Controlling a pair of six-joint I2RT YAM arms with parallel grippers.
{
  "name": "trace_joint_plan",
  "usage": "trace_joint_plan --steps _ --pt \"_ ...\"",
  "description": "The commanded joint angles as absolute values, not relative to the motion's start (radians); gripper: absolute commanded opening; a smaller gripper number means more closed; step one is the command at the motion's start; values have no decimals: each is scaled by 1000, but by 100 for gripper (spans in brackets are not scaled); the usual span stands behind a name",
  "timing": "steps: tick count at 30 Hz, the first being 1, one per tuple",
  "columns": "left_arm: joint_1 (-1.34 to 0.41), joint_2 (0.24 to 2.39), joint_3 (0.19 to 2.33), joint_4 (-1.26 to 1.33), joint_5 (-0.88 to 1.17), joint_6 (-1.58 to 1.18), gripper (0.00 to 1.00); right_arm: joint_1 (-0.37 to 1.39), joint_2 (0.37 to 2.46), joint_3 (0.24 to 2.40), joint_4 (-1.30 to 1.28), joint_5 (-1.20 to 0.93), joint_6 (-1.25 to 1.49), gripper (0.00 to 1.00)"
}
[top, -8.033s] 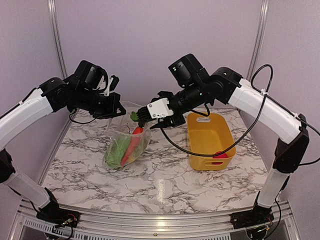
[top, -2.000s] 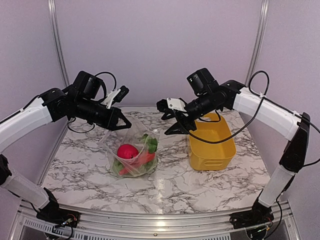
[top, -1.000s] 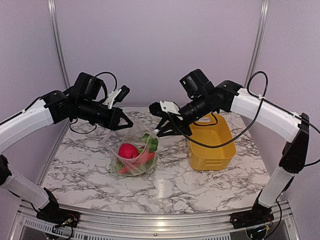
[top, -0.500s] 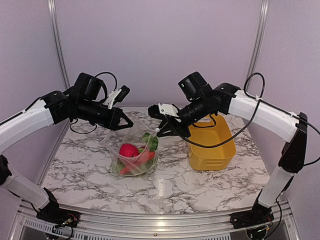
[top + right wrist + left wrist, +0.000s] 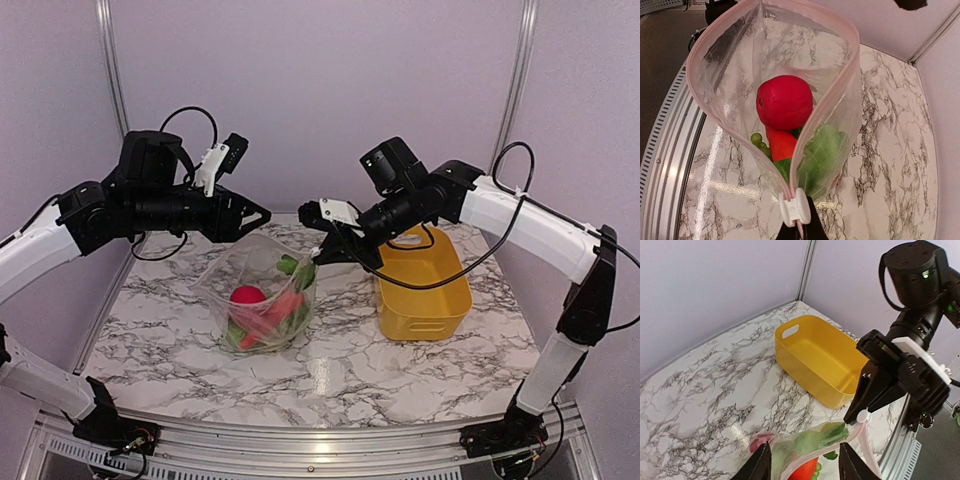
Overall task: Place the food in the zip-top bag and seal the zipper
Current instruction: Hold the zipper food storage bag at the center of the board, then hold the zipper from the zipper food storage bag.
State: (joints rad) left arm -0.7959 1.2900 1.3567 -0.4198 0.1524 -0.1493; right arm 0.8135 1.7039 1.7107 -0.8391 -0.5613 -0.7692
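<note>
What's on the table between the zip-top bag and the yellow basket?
Nothing: bare marble tabletop separates the zip-top bag and yellow basket in the top view.

text: none legible | labels: none legible | brands: none legible | numbers: none legible | signs: none legible | views checked: top, left wrist, right wrist

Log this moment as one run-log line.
left gripper: open, above zip-top bag | right gripper: shut on zipper slider | bag: mouth open, food inside | yellow basket: beside bag
</note>
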Motion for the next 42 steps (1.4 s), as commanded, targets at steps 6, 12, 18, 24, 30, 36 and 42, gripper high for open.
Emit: trace_joint_plan --steps 6,12,18,24,30,36,42 --pt "-971 1253 1358 -161 -18 113 51 809 1720 1779 -858 -624 -676 0" --pt "-991 1281 1314 -132 59 120 49 794 1721 1792 -849 -672 -603 0" --pt "-994 1310 1281 -112 110 78 40 785 1718 1789 -846 -674 -589 0" --pt "-996 1331 1257 -90 132 50 35 779 1718 1795 -837 -670 -579 0" --pt "-996 1382 1293 -119 121 69 27 779 1712 1793 -833 -673 -585 0" --pt "-996 1407 1297 -122 114 92 28 778 1704 1791 -831 -670 -588 0" --pt "-1004 1443 1331 -166 98 124 26 778 1697 1786 -831 -672 -592 0"
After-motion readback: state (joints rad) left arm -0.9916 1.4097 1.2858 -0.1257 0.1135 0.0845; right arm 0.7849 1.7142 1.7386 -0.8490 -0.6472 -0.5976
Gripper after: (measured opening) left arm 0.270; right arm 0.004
